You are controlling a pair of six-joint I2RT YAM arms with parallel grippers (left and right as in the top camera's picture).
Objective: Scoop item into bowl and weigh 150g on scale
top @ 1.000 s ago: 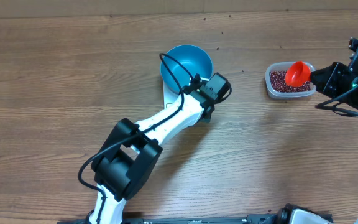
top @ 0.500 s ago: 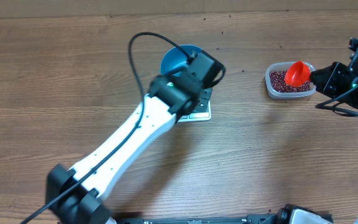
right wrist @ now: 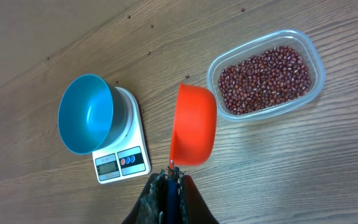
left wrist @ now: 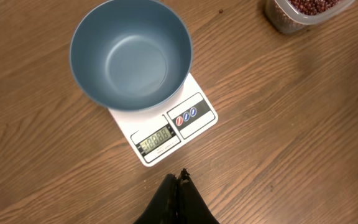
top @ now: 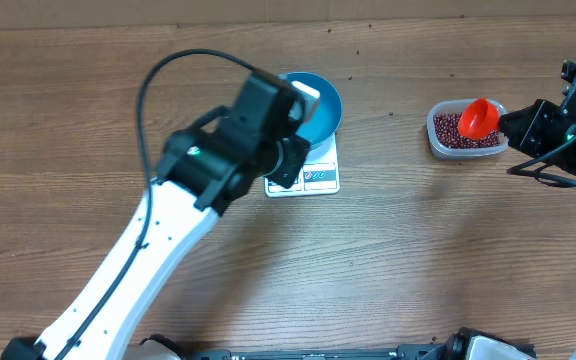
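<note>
A: What is the surface like?

B: A brown wood-grain bench (top: 448, 250), the grain running left to right from overhead. A few dark specks (top: 356, 52) dot its far side. Past the far edge runs a pale strip (top: 268, 10); I cannot tell if it is wall or floor.

A: Where are the task's things?

B: The blue bowl (left wrist: 131, 56) stands on the white scale (left wrist: 165, 123) and covers its far part. The bowl is empty. Along the scale's near edge sit a display (left wrist: 156, 138), its digits too small to read, and 3 round buttons. The beans (right wrist: 263, 78) lie in a clear tub (right wrist: 211, 84), well apart from the scale, to its right.

A: And the fingers?

B: The left fingers (left wrist: 169, 194) are clenched together on nothing, hanging over bare bench just on the near side of the scale. The white left arm (top: 158, 260) reaches in from the lower left and hides part of the bowl from overhead. The right fingers (right wrist: 163, 188) are clamped on the handle of an orange scoop (right wrist: 194, 124), which is tipped on its side above the tub.
</note>
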